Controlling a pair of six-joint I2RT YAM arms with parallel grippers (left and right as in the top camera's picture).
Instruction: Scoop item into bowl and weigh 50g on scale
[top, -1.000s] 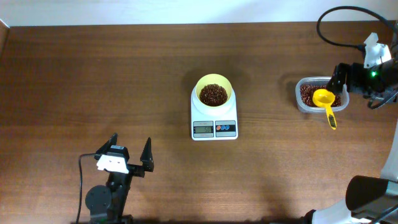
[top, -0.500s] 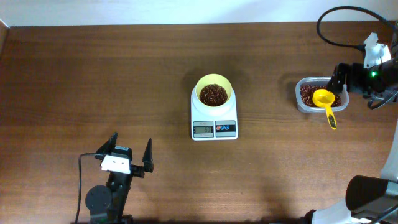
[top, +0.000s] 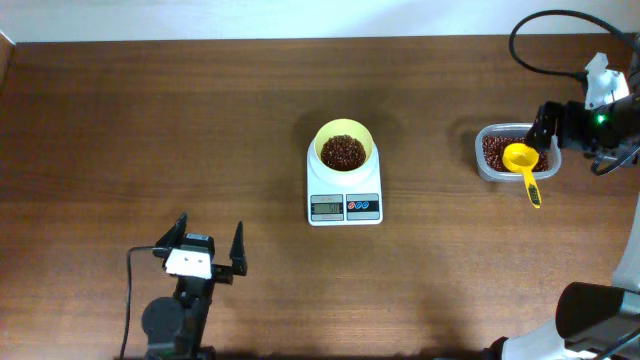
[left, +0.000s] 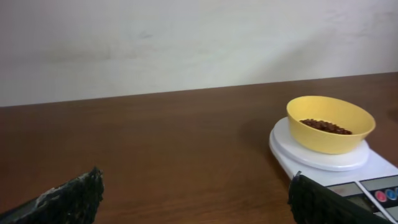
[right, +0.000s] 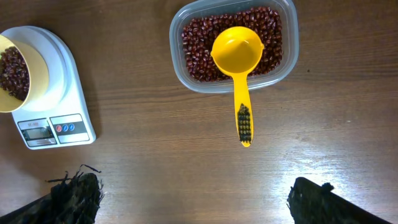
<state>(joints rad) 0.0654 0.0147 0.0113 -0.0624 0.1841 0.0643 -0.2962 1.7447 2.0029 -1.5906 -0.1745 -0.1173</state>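
The pale yellow bowl (top: 344, 134) stands on the white scale (top: 345, 196) at the table's middle and holds a heap of reddish-brown beans (top: 343, 152). The bowl (left: 329, 130) and scale (left: 323, 163) also show in the left wrist view, and again in the right wrist view, bowl (right: 38, 78) on scale (right: 62, 93). My left gripper (top: 211, 243) is open and empty near the front edge, left of the scale; its fingers (left: 196, 186) frame bare table. My right gripper (right: 196, 186) is open and empty, raised beside the bean container at the far right.
A clear plastic container (top: 482, 160) of beans sits at the right, with a bright yellow scoop (top: 520, 157) resting on it, handle pointing toward the front. In the right wrist view the container (right: 177, 65) and scoop (right: 236, 46) lie just ahead of the fingers.
My left gripper has stayed near the front edge. The right arm, scoop, bowl and scale have not moved.
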